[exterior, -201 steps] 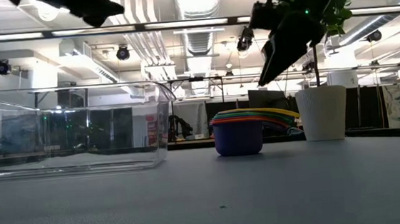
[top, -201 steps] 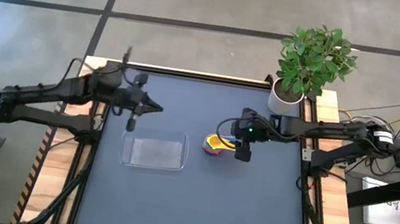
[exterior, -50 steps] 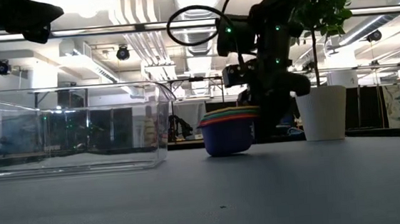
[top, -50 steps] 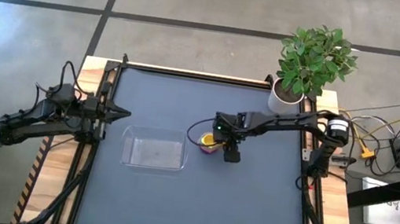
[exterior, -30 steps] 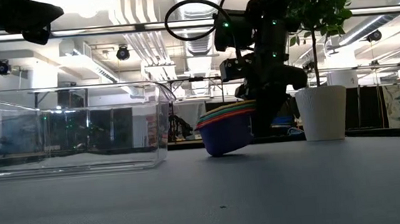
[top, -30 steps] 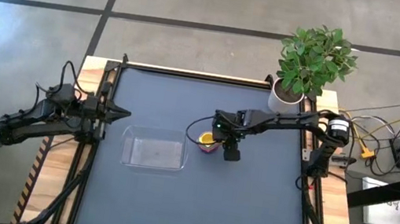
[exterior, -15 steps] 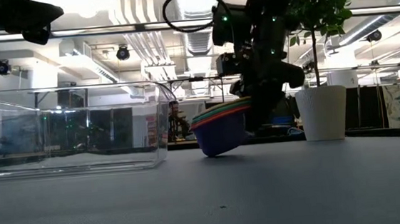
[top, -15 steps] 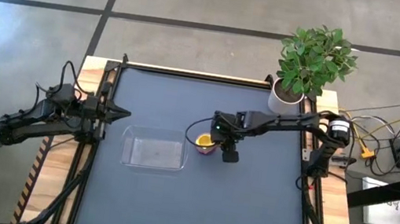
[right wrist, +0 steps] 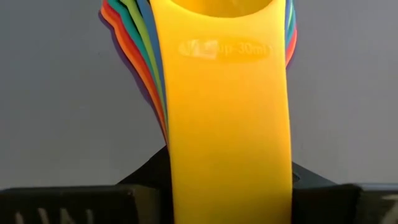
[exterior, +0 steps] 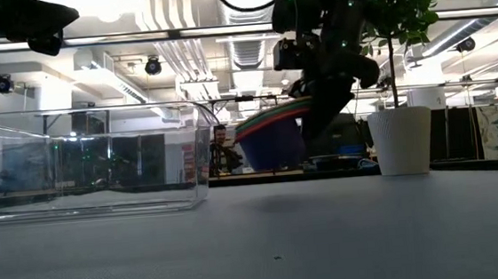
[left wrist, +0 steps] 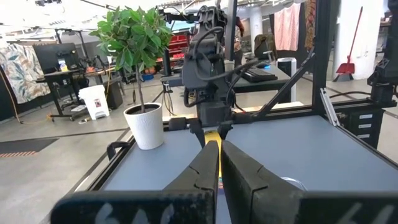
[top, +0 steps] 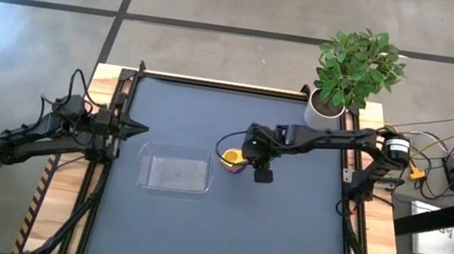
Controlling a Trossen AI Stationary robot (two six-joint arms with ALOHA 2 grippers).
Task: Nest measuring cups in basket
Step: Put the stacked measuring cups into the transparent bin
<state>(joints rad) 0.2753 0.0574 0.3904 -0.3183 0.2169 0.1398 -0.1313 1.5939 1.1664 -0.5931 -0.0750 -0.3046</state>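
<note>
A: Right pincer (top: 251, 160) first. It pinches the nested measuring cups (exterior: 271, 139) by their stacked handles, yellow handle uppermost, the other colours fanned beneath it. Wrist view: handles run straight back between the fingers, bowls pointing away.

B: Off the tabletop (top: 283, 235)?

A: Yes, low view shows clear air under the blue outer bowl. The stack hangs tilted, handle end higher.

B: And the basket (top: 174, 172)?

A: Clear bin, resting on the tabletop, to the left of the stack, near but apart. Nothing visible inside it. The stack's long axis lies roughly along the line from pincer to basket, bowls leading. My judgement: the carry goes leftward, bowl end first, and must clear the near wall before lowering.

B: Left arm?

A: Left pincer (top: 138, 128) pressed together, holding nothing, parked over the tabletop's left edge, just beyond the basket's far-left corner. It sits close to the basket but well apart from the cups.

B: Farther back?

A: White plant pot (top: 323, 113) at the far right corner, out of the path.
</note>
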